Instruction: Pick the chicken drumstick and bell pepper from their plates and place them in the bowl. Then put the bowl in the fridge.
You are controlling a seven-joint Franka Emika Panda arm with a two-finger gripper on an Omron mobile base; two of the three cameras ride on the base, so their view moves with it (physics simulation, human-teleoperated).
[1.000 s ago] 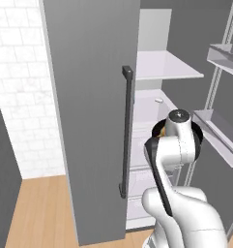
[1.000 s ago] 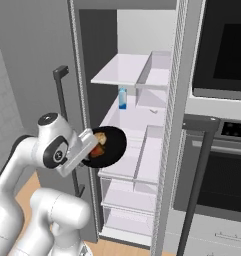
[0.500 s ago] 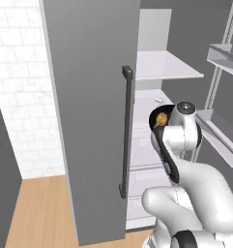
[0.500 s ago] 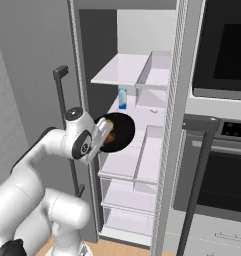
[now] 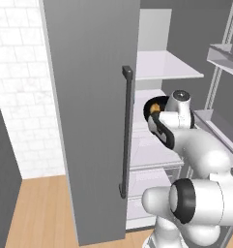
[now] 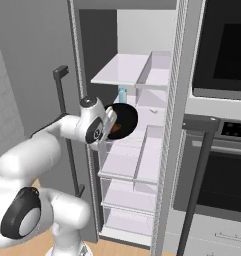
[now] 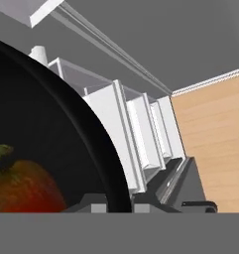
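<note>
One round glossy black shallow bowl (image 6: pixel 121 121) is pinched at its rim by the hand (image 6: pixel 110 121), held inside the tall grey fridge (image 5: pixel 89 97) above a white shelf (image 6: pixel 129 162). A red bell pepper (image 7: pixel 19 186) lies inside; a golden-brown piece, probably the drumstick (image 5: pixel 155 107), shows beside.

Glossy black bowl (image 7: pixel 66 134); smooth shiny red bell pepper (image 7: pixel 22 186); matt grey fridge (image 5: pixel 89 97) door; pale wood floor (image 5: pixel 36 213).

A kitchen. An open fridge (image 6: pixel 142 150) with white shelves stands beside built-in black ovens (image 6: pixel 222 50). White tiled wall (image 5: pixel 16 87), wood floor (image 5: pixel 36 213)
</note>
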